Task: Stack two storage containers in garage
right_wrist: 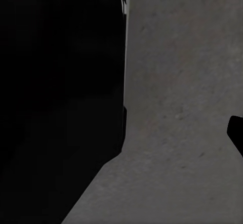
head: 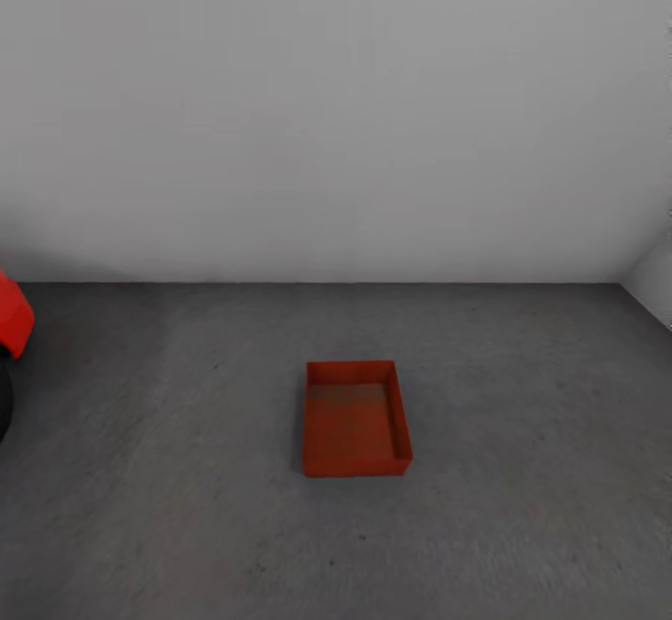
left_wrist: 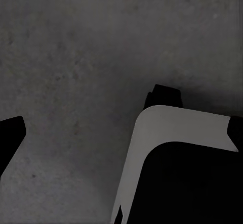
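Sitting alone on concrete floor point(head: 523, 508) of garage: one storage container point(head: 356, 419), empty, near pale wall point(head: 336, 106), red car point(head: 13, 314) well apart. Judged half done; second container left to stack. Gripper states cannot tell.

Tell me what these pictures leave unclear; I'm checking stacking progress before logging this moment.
- Orange-red rectangular plastic bin on the dark grey concrete floor, head view: whether it is one bin or two nested is too small to tell.
- Red car, head view: cut off by the left edge.
- Both wrist views: the robot's own dark body blocks much; a dark tip sits at the edge, so the jaws' state is unreadable.
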Robot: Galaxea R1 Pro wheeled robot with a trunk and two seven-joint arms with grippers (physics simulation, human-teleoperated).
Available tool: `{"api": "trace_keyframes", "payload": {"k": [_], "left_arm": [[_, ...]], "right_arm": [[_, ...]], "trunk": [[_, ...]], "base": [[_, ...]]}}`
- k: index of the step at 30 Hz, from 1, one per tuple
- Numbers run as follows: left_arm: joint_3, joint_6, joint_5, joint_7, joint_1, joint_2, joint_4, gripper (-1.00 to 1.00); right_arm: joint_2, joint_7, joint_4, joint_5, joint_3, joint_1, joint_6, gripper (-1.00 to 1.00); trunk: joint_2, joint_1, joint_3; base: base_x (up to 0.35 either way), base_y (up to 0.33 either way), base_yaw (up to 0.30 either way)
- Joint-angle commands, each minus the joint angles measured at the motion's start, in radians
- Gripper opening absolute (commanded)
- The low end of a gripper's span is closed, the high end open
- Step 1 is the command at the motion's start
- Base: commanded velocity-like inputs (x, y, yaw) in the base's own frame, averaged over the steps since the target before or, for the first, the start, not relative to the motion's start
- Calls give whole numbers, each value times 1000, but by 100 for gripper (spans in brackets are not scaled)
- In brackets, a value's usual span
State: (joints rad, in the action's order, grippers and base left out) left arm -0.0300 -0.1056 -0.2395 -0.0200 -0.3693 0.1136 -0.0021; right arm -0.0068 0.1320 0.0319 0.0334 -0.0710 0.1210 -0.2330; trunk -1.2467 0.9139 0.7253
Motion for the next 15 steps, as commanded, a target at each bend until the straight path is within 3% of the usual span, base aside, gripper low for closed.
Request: {"api": "trace_keyframes", "payload": {"k": [1,15], "left_arm": [[-4,-3,-6,-1,0,0,1,100],[-4,-3,-6,-1,0,0,1,100]], "right_arm": [[0,3,3,3,-7,1,-5,100],[-1,3,3,1,-7,0,-1,100]], "trunk": [[0,0,-1],[0,0,-22]], "base": [[0,0,-90],[0,0,-60]]}}
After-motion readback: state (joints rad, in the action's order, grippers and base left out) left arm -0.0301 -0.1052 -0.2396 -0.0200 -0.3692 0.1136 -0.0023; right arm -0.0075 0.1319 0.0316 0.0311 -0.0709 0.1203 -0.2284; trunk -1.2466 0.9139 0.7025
